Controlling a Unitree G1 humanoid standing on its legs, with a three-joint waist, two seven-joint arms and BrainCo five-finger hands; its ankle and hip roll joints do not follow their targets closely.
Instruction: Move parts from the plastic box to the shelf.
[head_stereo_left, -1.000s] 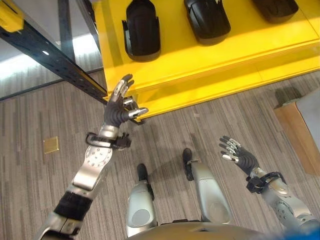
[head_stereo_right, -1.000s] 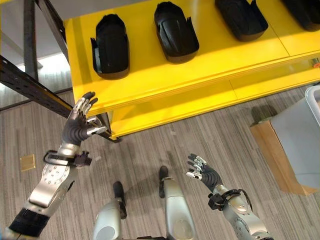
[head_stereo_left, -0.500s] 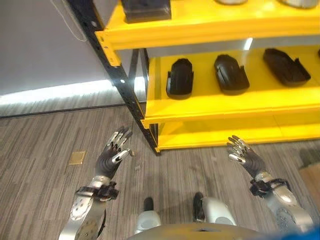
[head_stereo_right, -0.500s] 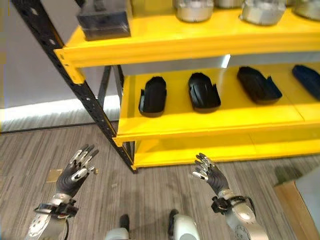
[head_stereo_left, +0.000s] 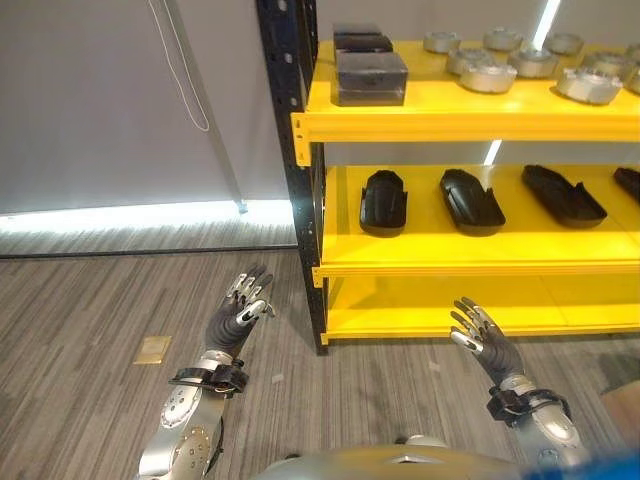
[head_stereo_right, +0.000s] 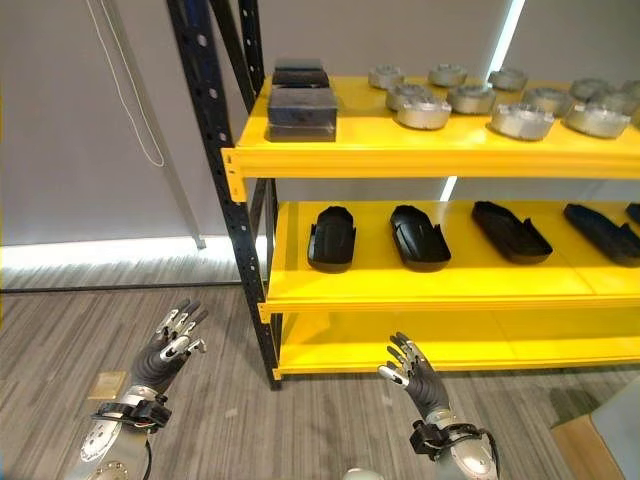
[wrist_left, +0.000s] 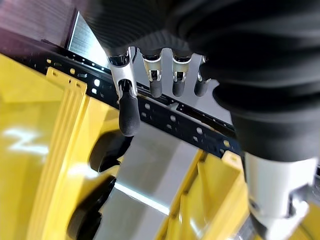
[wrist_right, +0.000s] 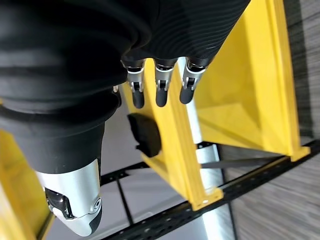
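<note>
View now lifted to take in more of the shelf (head_stereo_left: 470, 105), left hand (head_stereo_left: 240, 312) lower left, fingers spread and empty, right hand (head_stereo_left: 482, 338) lower right, likewise spread and empty, black parts (head_stereo_left: 472, 198) on middle tier, metal parts (head_stereo_left: 510, 70) upper right.

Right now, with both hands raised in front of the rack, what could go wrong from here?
Both the left hand and the right hand are open and hold no part, so nothing can be shelved yet. The left hand is close to the black upright; a forward reach might clip it. The middle shelf already holds black parts, leaving limited gaps.
</note>
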